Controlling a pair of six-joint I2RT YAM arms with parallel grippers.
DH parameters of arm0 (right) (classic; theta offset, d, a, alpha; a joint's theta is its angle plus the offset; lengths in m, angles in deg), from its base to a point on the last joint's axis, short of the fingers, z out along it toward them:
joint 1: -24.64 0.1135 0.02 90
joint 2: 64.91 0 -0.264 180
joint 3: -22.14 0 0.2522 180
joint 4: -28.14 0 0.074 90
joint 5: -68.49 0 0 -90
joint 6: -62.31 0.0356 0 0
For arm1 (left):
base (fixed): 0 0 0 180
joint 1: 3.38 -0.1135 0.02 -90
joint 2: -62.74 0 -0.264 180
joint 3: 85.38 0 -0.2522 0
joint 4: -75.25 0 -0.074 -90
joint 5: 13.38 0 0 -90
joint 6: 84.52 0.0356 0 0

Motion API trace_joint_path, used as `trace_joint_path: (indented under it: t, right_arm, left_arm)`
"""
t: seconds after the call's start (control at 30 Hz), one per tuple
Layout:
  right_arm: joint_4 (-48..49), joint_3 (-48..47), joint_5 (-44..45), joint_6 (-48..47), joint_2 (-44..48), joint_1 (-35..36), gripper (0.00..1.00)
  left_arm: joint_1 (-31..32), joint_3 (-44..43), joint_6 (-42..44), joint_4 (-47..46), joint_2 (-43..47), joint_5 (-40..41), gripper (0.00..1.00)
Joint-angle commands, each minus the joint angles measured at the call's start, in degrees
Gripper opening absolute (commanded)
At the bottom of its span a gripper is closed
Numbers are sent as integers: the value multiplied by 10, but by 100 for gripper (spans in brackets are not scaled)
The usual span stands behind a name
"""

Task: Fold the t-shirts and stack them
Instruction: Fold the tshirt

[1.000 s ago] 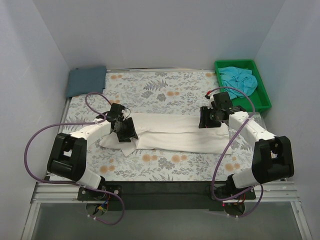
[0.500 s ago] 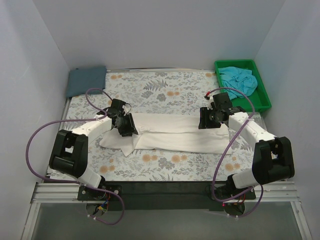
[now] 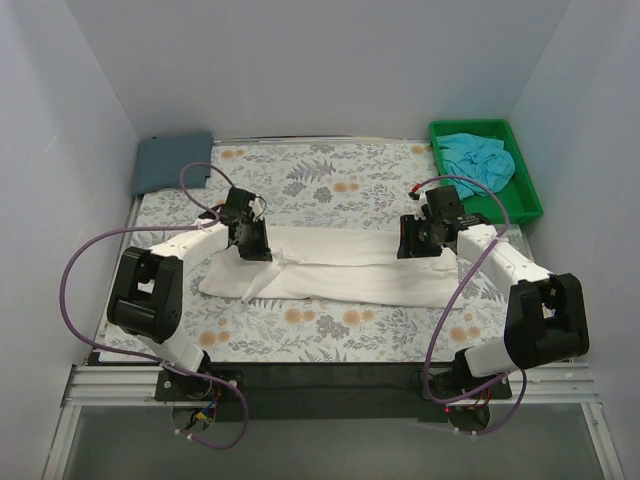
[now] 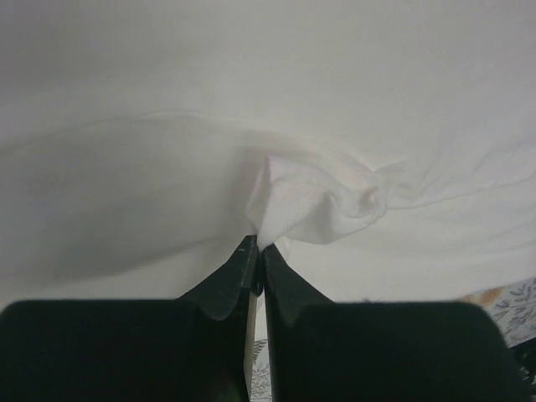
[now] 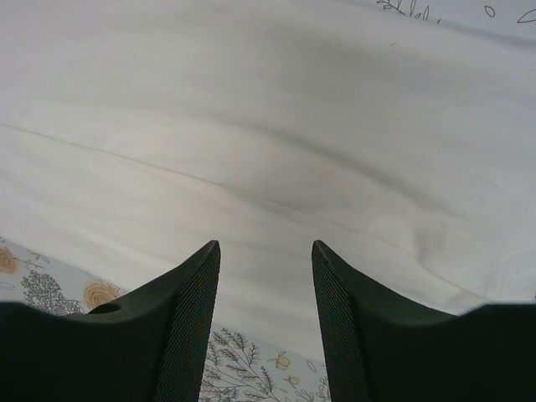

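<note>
Now the left end effector (image 4: 258,243) sits farther back on the desk (image 3: 320,180) than a second ago. It has not dragged the left end of the white shirt (image 3: 350,265) along with it. Its jaws are shut tight on a little pinch of that cloth. The right end effector (image 5: 264,247) has hardly moved. Its jaws are wide apart, right over the shirt's right end. The white shirt lies long across the middle, with bare desk behind it and in front. The grey shirt (image 3: 172,160) rests folded at the back left corner. The blue-green shirt (image 3: 475,158) sits in the green bin (image 3: 520,195) at the back right.
</note>
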Motion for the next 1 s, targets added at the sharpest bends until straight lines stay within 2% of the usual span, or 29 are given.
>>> trace_joint_path:
  t: [0.0,0.33,0.43,0.53,0.57,0.6,0.67,0.7,0.8,0.9,0.97]
  right_arm:
    - [-1,-3,-6,-8,15,4,47]
    - [-23,-17,-3,-22,16,4,47]
    - [-25,-17,-4,-24,16,4,47]
    - [-25,-17,-6,-27,12,4,47]
    - [-25,-17,-6,-27,10,4,47]
    - [-25,-18,-3,-27,9,4,47]
    - [-25,-21,-4,-29,7,4,46]
    - [-24,-23,-9,-31,4,4,47]
    - [-23,-33,-20,-40,-5,7,46]
    - [-18,-41,-36,-52,-13,19,46]
    - [-8,-43,-48,-54,-16,27,46]
  left_arm:
    - [2,-43,77,-6,-13,17,8]
    - [2,-143,146,-2,-92,33,10]
    - [2,-148,149,1,-104,51,11]
    - [2,-147,145,9,-113,68,16]
    - [2,-146,143,11,-113,69,18]
    - [2,-145,136,12,-111,70,28]
    - [2,-141,127,18,-91,77,37]
    - [2,-137,110,20,-81,86,50]
    - [2,-130,59,37,-32,139,69]
    - [2,-115,1,68,28,188,70]
    - [-5,-88,-73,95,62,208,70]
